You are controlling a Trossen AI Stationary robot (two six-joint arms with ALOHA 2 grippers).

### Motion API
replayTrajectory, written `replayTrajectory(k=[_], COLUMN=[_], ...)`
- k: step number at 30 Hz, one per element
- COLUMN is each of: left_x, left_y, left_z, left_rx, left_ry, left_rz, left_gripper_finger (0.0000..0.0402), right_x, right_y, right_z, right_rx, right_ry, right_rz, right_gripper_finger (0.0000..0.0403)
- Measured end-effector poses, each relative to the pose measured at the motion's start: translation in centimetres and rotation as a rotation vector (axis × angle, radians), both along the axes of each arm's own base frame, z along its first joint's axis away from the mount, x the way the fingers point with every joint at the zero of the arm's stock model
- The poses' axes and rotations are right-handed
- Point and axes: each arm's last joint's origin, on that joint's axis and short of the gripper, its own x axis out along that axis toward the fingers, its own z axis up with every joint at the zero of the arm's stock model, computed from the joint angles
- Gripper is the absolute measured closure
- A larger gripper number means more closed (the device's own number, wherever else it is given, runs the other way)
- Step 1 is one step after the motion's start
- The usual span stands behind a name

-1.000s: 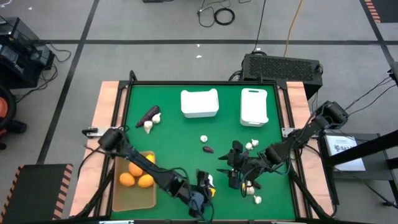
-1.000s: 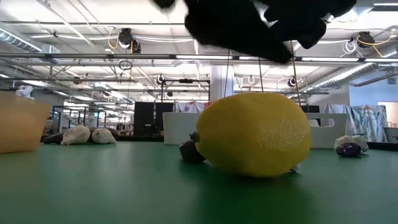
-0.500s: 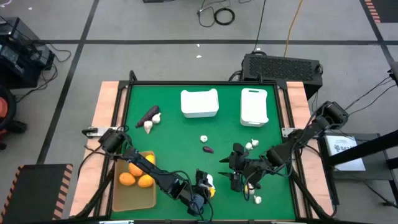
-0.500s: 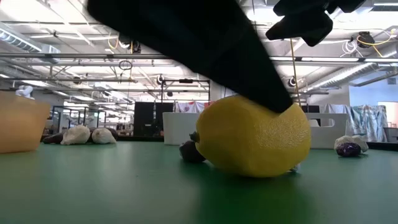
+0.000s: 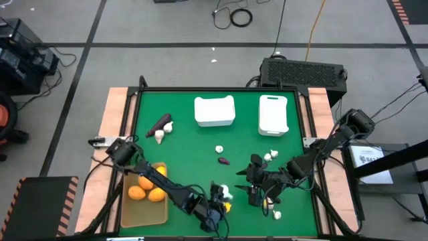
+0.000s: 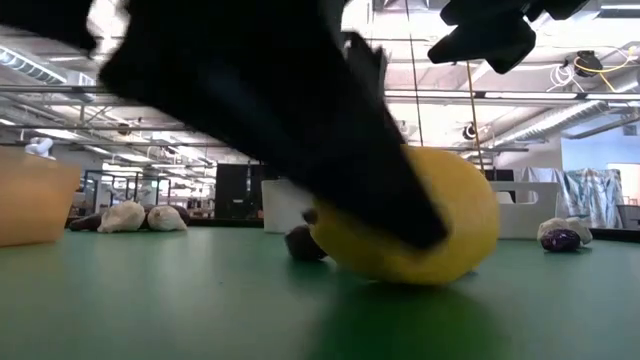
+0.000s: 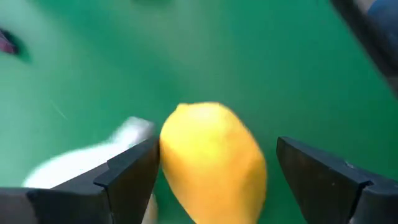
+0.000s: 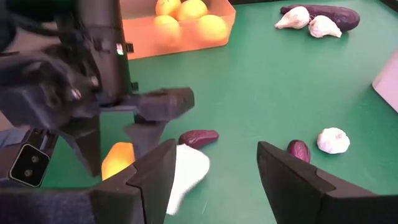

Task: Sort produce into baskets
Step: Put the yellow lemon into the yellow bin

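Note:
A yellow lemon (image 7: 211,165) lies on the green table near its near edge and also shows in the high view (image 5: 227,207). A white garlic bulb (image 5: 226,194) lies right beside it. My left gripper (image 5: 219,201) is open and low over the lemon, one finger on each side. My right gripper (image 5: 257,189) is open and empty, above the table just right of the lemon. Several orange fruits (image 5: 148,187) lie in the tan tray (image 5: 144,213) at the near left. My left gripper comes at the lemon from above, slanting toward the table's right. One finger (image 7: 134,168) stands right at the lemon's side (image 7: 166,155) and the other (image 7: 317,171) is a little apart. I cannot tell whether it touches. The lemon rests on the table.
A white squarish bin (image 5: 214,110) and a narrower white bin (image 5: 273,114) stand at the far side. An eggplant with garlic bulbs (image 5: 160,127) lies far left. Garlic bulbs (image 5: 271,155) and small purple pieces (image 5: 223,155) are scattered mid-table and under my right arm.
My left gripper has come down over the lemon, so its open fingers now stand on either side of it. In the low view a finger now crosses in front of it. The lemon has stayed in place.

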Motion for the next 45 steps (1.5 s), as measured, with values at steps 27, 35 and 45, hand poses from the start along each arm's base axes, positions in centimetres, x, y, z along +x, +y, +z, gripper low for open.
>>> replayTrajectory(k=[27,35,45], left_x=[0.2,-1.9,-10.0], left_y=[0.3,1.1,3.1], left_z=[-0.5,3.9,11.3], left_rx=[-0.027,-0.097,-0.122], left_ry=[0.017,0.108,0.402], left_rz=[0.054,0.089,0.319], left_gripper_finger=[0.0141,0.0144,0.0145], right_x=[0.0,0.0,0.0], right_y=[0.0,0.0,0.0], right_z=[0.0,0.0,0.0], right_rx=[-0.001,0.001,-0.004], right_ry=[0.0,0.0,-0.002], right_rz=[0.002,0.001,0.004], right_gripper_finger=[0.0188,0.0188,0.0188])
